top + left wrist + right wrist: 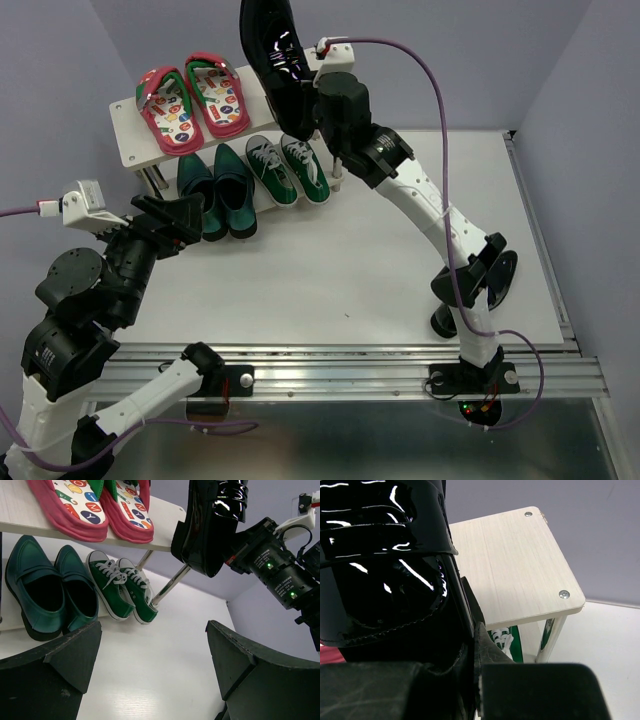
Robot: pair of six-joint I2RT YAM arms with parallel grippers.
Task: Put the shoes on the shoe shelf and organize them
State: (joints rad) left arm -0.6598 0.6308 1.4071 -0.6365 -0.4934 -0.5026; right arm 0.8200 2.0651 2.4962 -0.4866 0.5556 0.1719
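Lower the black shoe (275, 60), clamped steeply tilted in the right jaws, onto the bare shelf (520, 565) board just below and ahead of them, levelling its sole first, clearing the flip-flops (190, 100) alongside, with left jaws gaping empty, well away.

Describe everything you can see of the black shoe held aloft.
Glossy, patent-looking black dress shoe with bands across the upper and a stitched seam. The right pincer is shut on its lower end, holding it steeply tilted in the air above the bare right part of the top board. Nothing else touches it.
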